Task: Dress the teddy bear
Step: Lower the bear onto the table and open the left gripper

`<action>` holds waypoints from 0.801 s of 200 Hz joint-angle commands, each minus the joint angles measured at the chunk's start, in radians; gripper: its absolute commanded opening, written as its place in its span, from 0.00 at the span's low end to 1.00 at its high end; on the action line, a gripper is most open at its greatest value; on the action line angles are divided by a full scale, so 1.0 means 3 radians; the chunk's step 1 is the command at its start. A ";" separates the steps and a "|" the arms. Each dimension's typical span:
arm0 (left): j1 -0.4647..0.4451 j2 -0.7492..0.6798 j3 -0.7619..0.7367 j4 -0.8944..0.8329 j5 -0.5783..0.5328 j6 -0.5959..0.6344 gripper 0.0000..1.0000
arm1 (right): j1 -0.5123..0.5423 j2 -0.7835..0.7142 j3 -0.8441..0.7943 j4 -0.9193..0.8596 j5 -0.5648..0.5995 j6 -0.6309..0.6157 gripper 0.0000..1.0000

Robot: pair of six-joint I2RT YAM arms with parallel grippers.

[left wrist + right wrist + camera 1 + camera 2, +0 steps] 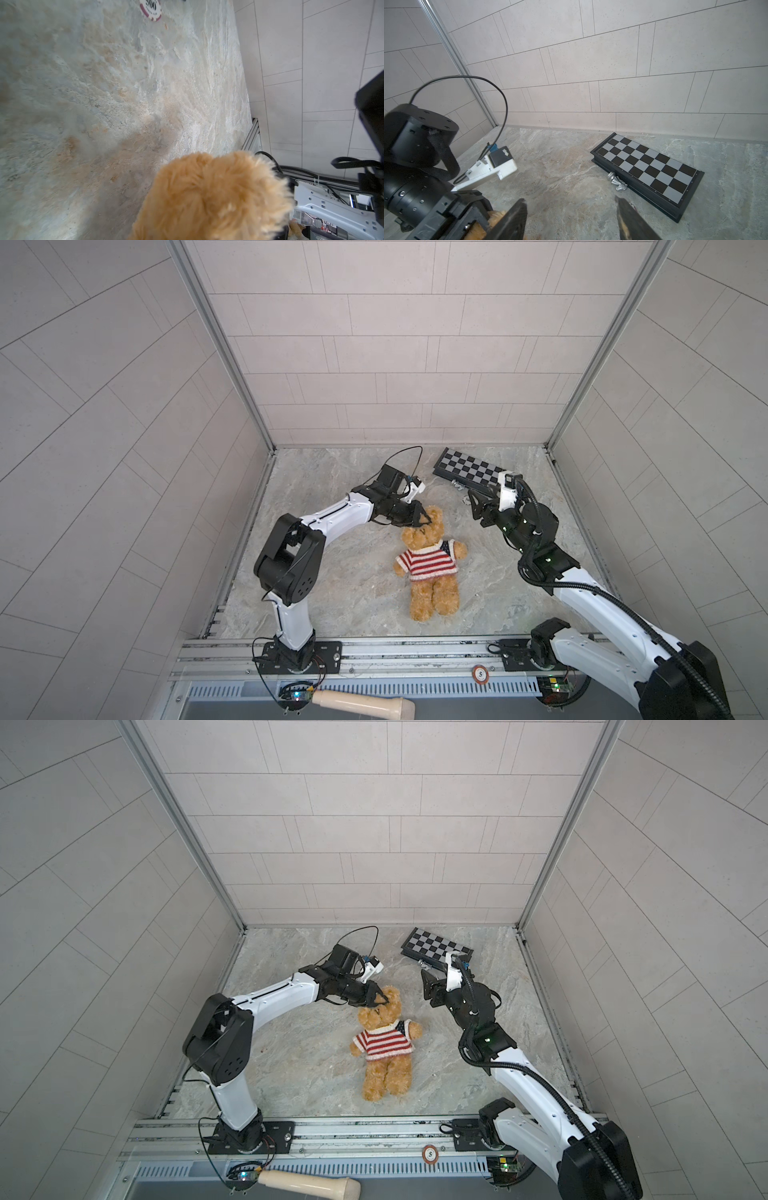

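The golden-tan teddy bear [434, 593] [388, 1077] lies on its back on the marble table, head toward the back wall. A red-and-white striped sweater [426, 562] [384, 1042] covers its torso and both arms. My left gripper [424, 519] [379, 998] sits at the bear's far ear, jaws narrow about the fur. In the left wrist view the bear's head [207, 197] fills the jaw area and hides the fingers. My right gripper [473, 506] [428, 988] [570, 199] hangs open and empty to the right of the bear's head, apart from it.
A folded chessboard [469, 470] [648, 166] lies at the back right, with a silver knight [616, 181] against its near edge. A poker chip [151, 9] rests on the table near the right gripper. A wooden handle [361, 703] lies past the front rail.
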 commanded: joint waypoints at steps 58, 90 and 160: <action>-0.0005 0.0122 -0.0044 0.0188 -0.0439 -0.0073 0.77 | -0.0010 0.0064 -0.0017 0.0024 0.0067 -0.0044 0.72; 0.0094 -0.0037 -0.0143 0.0241 -0.0747 -0.0100 1.00 | -0.0015 0.0041 0.0006 -0.0007 0.0109 -0.0058 0.72; 0.0343 -0.0814 -0.0433 0.0252 -0.1399 0.0152 1.00 | -0.0064 0.0039 -0.0058 0.0079 0.0505 -0.0172 0.99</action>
